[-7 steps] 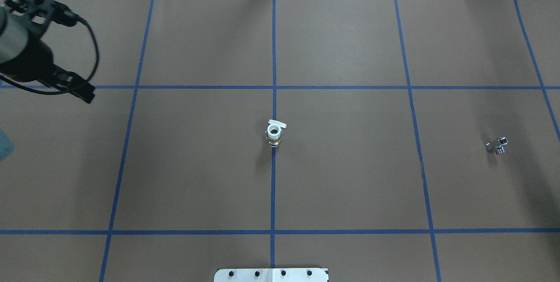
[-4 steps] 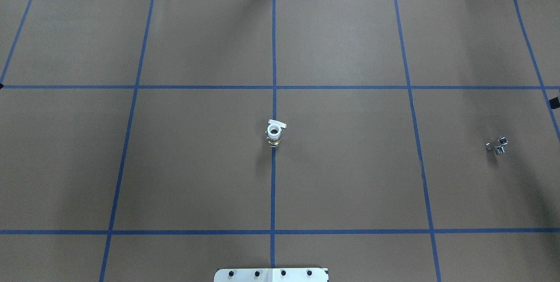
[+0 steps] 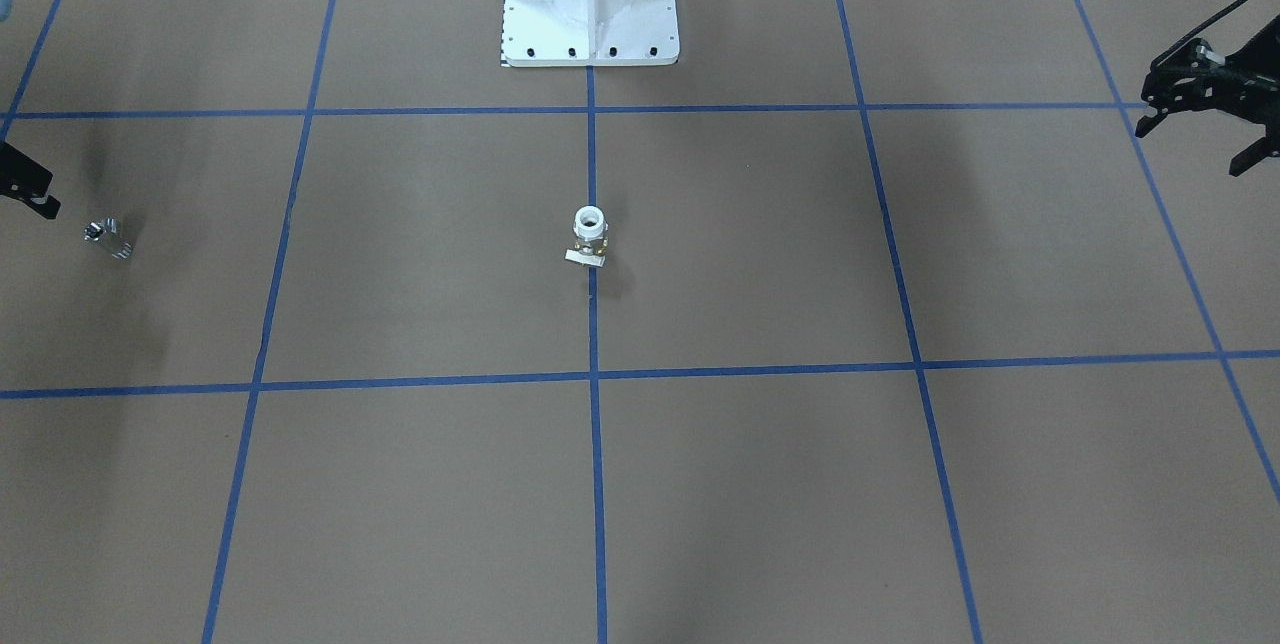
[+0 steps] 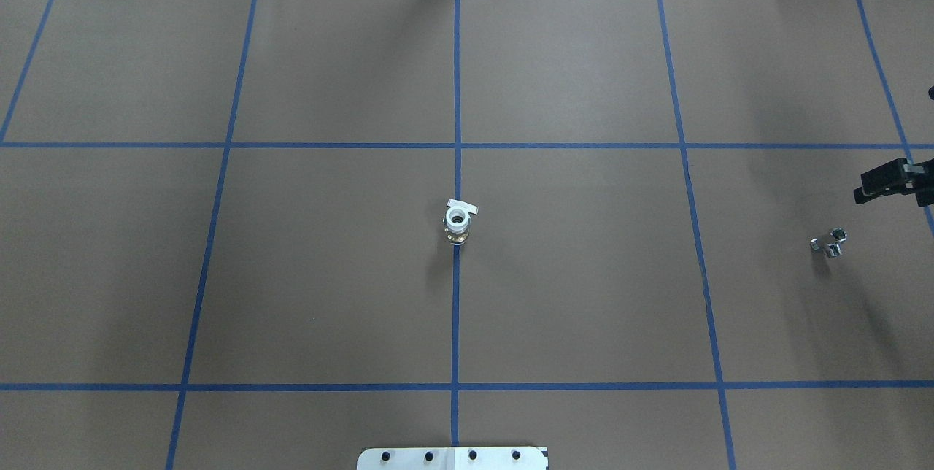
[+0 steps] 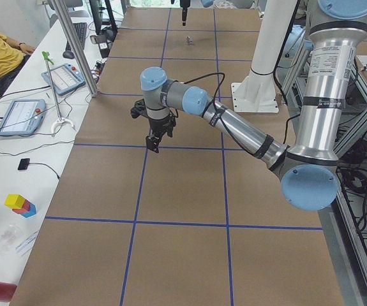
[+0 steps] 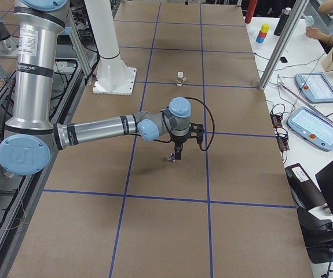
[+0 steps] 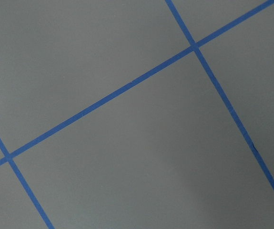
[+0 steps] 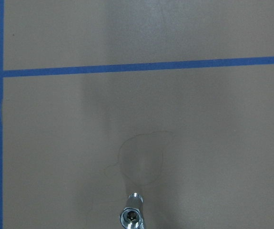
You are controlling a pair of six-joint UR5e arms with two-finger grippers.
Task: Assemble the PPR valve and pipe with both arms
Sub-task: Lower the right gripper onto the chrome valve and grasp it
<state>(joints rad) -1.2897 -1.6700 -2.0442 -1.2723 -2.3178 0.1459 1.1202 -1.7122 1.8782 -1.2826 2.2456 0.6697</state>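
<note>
The PPR valve point(image 4: 457, 222) stands upright at the table's centre on a blue tape line, white collar up and pale tab handle on the far side; it also shows in the front view point(image 3: 589, 234). The pipe point(image 4: 828, 244), a small silver stub, lies far right; the front view point(image 3: 108, 237) and the right wrist view point(image 8: 133, 217) show it too. My right gripper point(image 4: 879, 185) hangs at the right edge, just beyond the pipe and apart from it; only part shows, but it is open and empty. My left gripper point(image 3: 1192, 149) is open and empty, far left of the valve.
The white pedestal base point(image 3: 590, 24) stands at the robot's side of the table, on the near side of the valve. Blue tape lines point(image 4: 456, 90) divide the brown mat into squares. Tablets point(image 5: 62, 76) and cables lie on the operators' bench beyond the far edge.
My left arm has drawn back out of the overhead view at the left edge. My right gripper has come in from the right edge, closer to the pipe. Valve and pipe have not moved.
</note>
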